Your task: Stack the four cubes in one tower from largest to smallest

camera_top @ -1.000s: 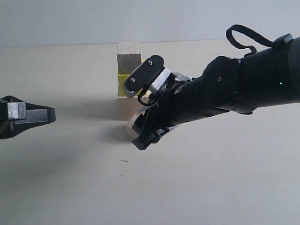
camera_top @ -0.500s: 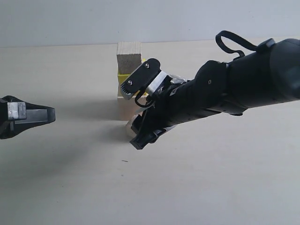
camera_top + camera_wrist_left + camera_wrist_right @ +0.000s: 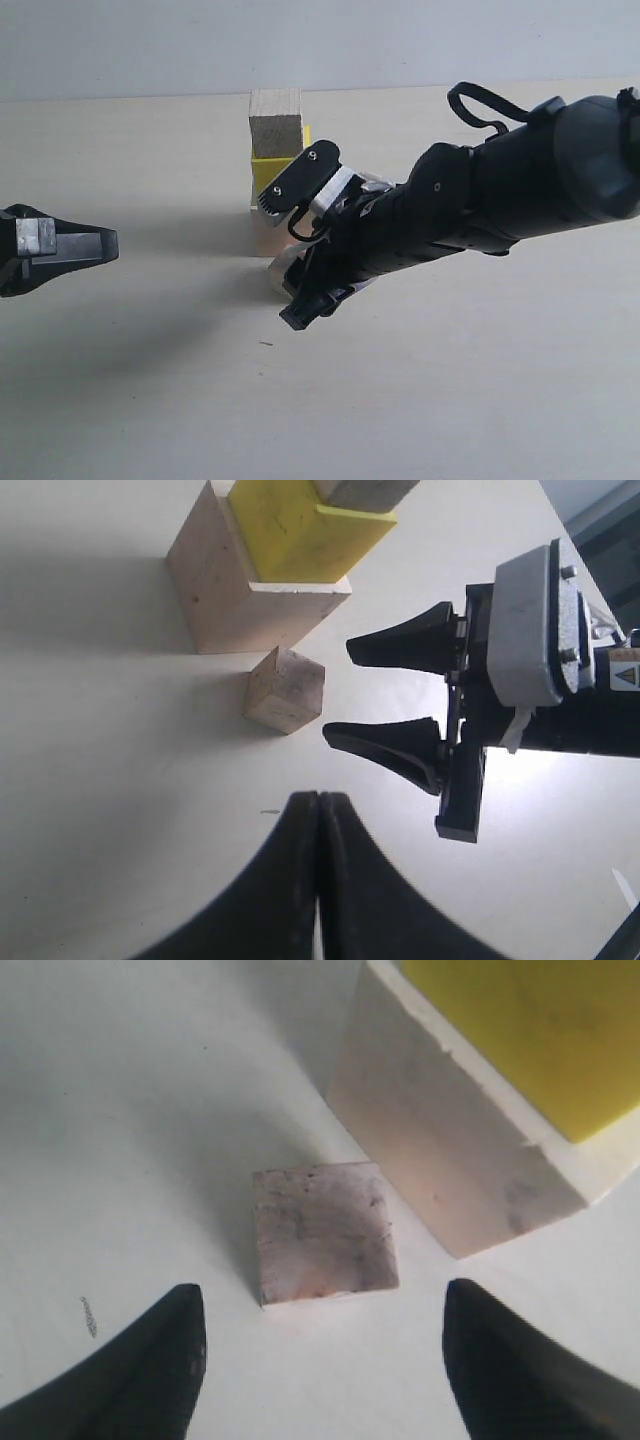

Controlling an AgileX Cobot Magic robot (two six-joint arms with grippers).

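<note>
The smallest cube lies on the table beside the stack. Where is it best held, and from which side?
Grip the small cube on two opposite flat sides, coming down from above. It lies flat, apart from but close to the large block, so the pair not facing that block is probably safer.

smallest cube (image 3: 285, 690) on tbl (image 3: 120, 780), just beside 3-cube stack (image 3: 215, 590)

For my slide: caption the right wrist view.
Open right gripper poised over the smallest wooden cube, beside the unfinished tower.
</note>
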